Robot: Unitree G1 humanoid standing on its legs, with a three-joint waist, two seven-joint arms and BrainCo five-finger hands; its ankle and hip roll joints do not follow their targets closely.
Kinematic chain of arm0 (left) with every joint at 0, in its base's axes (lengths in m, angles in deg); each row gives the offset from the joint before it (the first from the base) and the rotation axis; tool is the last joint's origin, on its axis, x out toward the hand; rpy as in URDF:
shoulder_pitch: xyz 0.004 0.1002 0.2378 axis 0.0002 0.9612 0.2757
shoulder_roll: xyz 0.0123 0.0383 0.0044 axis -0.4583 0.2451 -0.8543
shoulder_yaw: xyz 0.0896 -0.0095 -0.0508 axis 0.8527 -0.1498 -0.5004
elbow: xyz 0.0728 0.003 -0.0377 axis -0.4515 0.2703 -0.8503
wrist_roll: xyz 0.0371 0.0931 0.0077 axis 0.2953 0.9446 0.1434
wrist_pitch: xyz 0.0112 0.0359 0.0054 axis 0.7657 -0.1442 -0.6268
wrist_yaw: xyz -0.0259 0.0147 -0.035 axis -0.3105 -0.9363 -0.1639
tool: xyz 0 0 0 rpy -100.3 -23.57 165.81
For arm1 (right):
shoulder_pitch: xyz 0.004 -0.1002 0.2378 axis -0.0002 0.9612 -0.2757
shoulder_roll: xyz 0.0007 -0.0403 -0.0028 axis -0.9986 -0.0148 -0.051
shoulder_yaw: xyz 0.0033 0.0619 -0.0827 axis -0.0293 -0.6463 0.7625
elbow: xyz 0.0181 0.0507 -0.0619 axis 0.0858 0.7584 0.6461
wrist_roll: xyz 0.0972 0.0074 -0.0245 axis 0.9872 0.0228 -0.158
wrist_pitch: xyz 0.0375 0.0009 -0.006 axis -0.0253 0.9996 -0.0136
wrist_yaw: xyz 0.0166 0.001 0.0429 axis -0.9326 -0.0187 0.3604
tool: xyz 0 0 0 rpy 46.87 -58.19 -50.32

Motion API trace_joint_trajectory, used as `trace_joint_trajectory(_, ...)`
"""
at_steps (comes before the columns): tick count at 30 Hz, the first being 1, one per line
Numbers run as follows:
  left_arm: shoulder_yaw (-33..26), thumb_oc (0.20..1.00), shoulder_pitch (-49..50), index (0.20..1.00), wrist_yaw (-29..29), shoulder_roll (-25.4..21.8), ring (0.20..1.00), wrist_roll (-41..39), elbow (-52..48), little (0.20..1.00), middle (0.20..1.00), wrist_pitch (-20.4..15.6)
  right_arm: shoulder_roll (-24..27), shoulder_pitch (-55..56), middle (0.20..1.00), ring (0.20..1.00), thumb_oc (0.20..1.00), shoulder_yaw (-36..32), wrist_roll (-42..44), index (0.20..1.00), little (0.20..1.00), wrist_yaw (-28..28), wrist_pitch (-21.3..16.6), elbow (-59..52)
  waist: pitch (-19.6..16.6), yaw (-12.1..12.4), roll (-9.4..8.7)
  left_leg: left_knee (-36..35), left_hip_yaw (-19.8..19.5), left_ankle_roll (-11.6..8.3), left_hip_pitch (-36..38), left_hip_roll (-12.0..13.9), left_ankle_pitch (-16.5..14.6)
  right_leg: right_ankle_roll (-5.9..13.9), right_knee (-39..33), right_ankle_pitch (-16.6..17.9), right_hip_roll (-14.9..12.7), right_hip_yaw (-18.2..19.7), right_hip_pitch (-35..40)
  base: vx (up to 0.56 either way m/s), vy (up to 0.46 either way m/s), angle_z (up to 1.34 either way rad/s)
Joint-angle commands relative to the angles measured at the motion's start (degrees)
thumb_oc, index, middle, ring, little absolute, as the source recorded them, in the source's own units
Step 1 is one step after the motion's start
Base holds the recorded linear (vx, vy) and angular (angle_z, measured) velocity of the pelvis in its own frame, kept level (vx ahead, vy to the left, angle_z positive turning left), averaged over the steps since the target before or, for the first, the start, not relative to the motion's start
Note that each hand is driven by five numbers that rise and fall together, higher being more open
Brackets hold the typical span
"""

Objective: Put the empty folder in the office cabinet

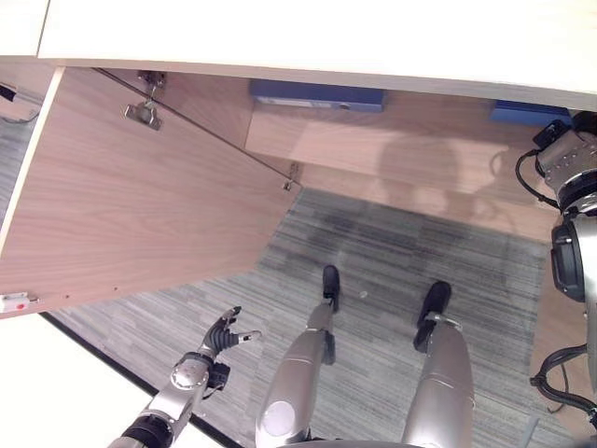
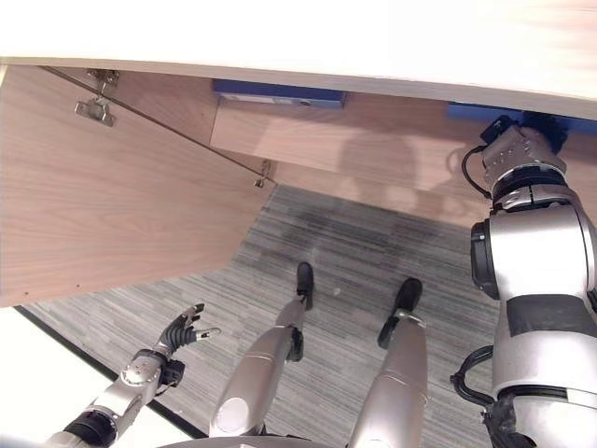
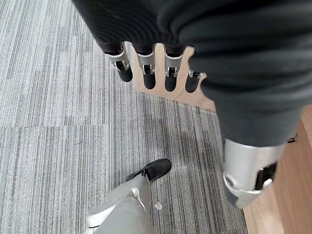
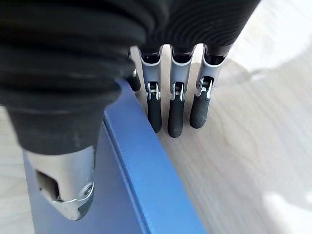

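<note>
A blue folder (image 4: 141,170) stands on edge on the wooden cabinet shelf (image 4: 243,146), at the right of the cabinet's inside (image 1: 527,112). My right hand (image 4: 175,107) reaches into the cabinet around it. The folder's top edge runs between the thumb (image 4: 63,180) and the straight fingers, which hang just beside it, so the hand is open. In the eye views the right wrist (image 2: 513,154) sits at the cabinet's right end. My left hand (image 1: 224,331) hangs low over the carpet at the lower left, fingers (image 3: 146,73) straight, holding nothing.
The cabinet door (image 1: 140,205) stands swung open on the left, its hinges showing. A second blue folder (image 1: 317,94) lies further left on the shelf (image 1: 392,140). The pale cabinet top (image 1: 280,33) overhangs the opening. Grey carpet (image 1: 392,252) lies in front.
</note>
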Motion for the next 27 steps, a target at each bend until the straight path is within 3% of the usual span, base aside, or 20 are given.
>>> trace_joint_trajectory(1,-0.3,1.0,-1.6,1.0,0.1,-2.8,1.0,-2.0,1.4,1.0,1.0,-0.5,5.9,-13.1,1.0,1.0,1.0,8.9,-7.5,1.0,1.0,6.1,-5.1,-4.9,2.7,2.9,-2.2,-1.9,-7.6,-1.27,8.5,0.8,-9.7,4.98,-2.2,-6.1,1.8,2.2,7.2,0.01,0.006,-0.1)
trace_joint_trajectory(10,-1.7,1.0,-1.3,1.0,-0.3,-1.5,1.0,-2.2,2.1,1.0,1.0,0.0,3.7,-3.0,1.0,1.0,1.0,1.4,-4.2,1.0,1.0,8.4,-6.0,-5.5,3.1,2.2,-1.95,-2.8,-7.8,-1.3,10.3,1.2,-9.4,4.94,-3.8,-5.4,2.2,2.1,9.4,0.0,0.004,-0.03)
trace_joint_trajectory(17,-4.0,1.0,-0.6,1.0,-2.1,-0.9,1.0,-3.2,2.1,1.0,1.0,-0.3,0.2,13.1,1.0,1.0,1.0,-10.1,5.2,1.0,1.0,12.1,-11.6,-12.4,3.5,1.7,-2.87,-2.4,-7.6,-1.17,11.6,1.8,-8.6,4.94,-6.4,-2.4,2.7,0.9,12.6,-0.03,0.009,0.0)
trace_joint_trajectory(21,-6.7,1.0,0.0,1.0,-3.0,0.6,1.0,-3.0,4.6,1.0,1.0,-0.3,-6.6,26.7,1.0,1.0,1.0,-16.2,8.7,1.0,1.0,16.2,-16.3,-22.6,2.9,0.4,-4.65,-2.5,-7.4,-1.29,13.5,2.3,-9.3,5.57,-9.4,-0.9,2.8,0.6,15.8,0.03,0.002,-0.03)
trace_joint_trajectory(27,-9.7,1.0,1.7,1.0,-3.9,2.5,1.0,-1.1,8.9,1.0,1.0,0.1,-14.0,42.0,1.0,1.0,1.0,-19.8,8.0,1.0,1.0,19.8,-18.8,-32.8,1.6,-1.5,-6.26,-2.9,-7.3,-1.46,16.2,2.6,-9.7,6.32,-12.8,1.0,2.8,0.5,19.8,0.03,0.035,-0.05)
